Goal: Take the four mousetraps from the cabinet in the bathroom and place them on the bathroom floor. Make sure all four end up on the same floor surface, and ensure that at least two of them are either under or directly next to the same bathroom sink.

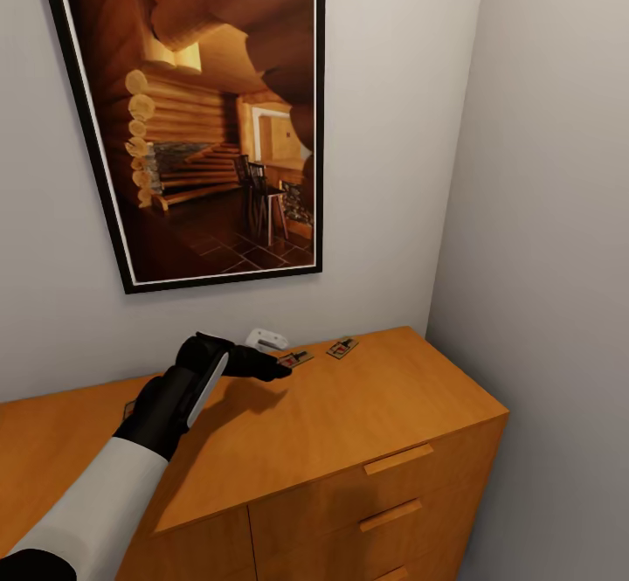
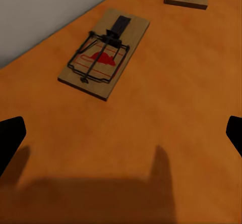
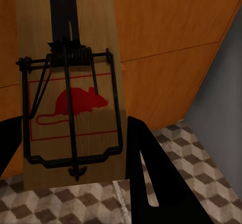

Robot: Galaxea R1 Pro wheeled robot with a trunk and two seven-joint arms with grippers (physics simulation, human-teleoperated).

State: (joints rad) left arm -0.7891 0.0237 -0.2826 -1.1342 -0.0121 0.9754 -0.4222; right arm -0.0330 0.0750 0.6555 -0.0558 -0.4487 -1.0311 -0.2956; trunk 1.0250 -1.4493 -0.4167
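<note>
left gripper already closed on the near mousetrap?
No. In the left wrist view the left gripper is open, its fingertips wide apart, with the near mousetrap lying free on the cabinet top ahead.

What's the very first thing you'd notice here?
The big framed picture of a log cabin room on the wall above the orange-brown cabinet. Then the left end effector, open, reaching toward a mousetrap on the cabinet top. The right end effector holds another mousetrap, printed with a red mouse, above the cube-patterned floor.
</note>
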